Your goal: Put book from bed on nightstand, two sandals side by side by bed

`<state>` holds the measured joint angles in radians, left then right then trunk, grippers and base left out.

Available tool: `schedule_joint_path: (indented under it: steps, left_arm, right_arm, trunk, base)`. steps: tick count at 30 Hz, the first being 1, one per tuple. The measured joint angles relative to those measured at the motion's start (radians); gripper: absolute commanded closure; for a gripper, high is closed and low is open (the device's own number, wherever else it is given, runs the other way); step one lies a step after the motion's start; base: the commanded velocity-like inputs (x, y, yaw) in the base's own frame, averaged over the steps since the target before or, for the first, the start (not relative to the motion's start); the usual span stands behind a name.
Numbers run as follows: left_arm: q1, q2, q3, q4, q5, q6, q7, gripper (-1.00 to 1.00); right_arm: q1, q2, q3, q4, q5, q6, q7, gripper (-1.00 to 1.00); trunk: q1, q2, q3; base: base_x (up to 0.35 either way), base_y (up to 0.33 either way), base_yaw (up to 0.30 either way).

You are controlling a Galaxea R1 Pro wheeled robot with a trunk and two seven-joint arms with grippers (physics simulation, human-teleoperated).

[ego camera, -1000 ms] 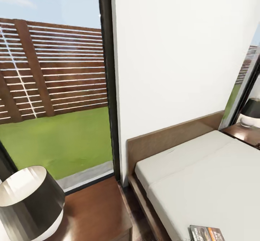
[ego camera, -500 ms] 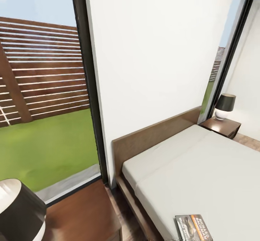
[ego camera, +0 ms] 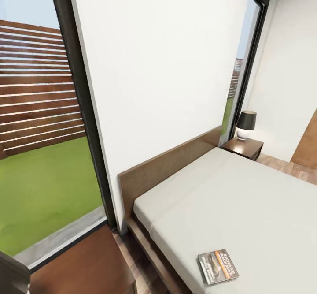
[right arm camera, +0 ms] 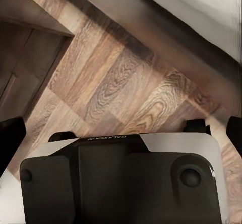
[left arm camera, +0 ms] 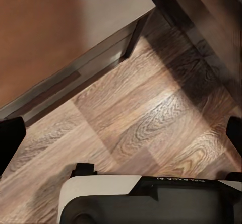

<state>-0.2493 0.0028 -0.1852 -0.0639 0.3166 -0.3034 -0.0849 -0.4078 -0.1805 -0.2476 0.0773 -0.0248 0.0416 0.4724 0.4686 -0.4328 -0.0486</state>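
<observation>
The book (ego camera: 218, 266), dark with an orange band, lies flat on the pale mattress of the bed (ego camera: 251, 206) near its front left corner. A brown headboard (ego camera: 169, 165) runs along the white wall. One nightstand (ego camera: 83, 265) stands close at the lower left; another nightstand (ego camera: 242, 147) is beyond the bed. My left gripper (left arm camera: 122, 136) hangs open over the wood floor beside the near nightstand (left arm camera: 45, 32). My right gripper (right arm camera: 122, 133) is open above the floor next to the bed frame (right arm camera: 166, 30). The sandals are out of view.
A black lamp shade (ego camera: 11, 276) sits on the near nightstand, and a black-and-white lamp (ego camera: 246, 124) on the far one. A tall window (ego camera: 39, 122) at the left looks onto grass and a slatted fence. A tan door (ego camera: 308, 146) stands at the right.
The camera has swung to the right, so the whole picture has slid left. The book now shows whole and the far nightstand and door have come further into view. Nothing itself has moved.
</observation>
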Motion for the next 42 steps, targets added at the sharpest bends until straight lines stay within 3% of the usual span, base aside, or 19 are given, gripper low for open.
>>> schedule_joint_path:
  steps: [33,42]
  left_arm:
    - [0.000,0.000,0.000,-0.001,0.000,0.000,0.000,-1.00]
    - [0.000,0.000,0.000,-0.001,0.000,0.000,0.000,-1.00]
  right_arm:
    - [0.000,0.000,0.000,0.000,0.000,0.000,0.000,-1.00]
    - [0.000,0.000,0.000,0.000,0.000,0.000,0.000,-1.00]
  trunk:
    - [0.000,0.000,0.000]
    - [0.000,0.000,0.000]
  base:
    - [0.000,0.037,-0.300]
    - [0.154,0.051,-0.300]
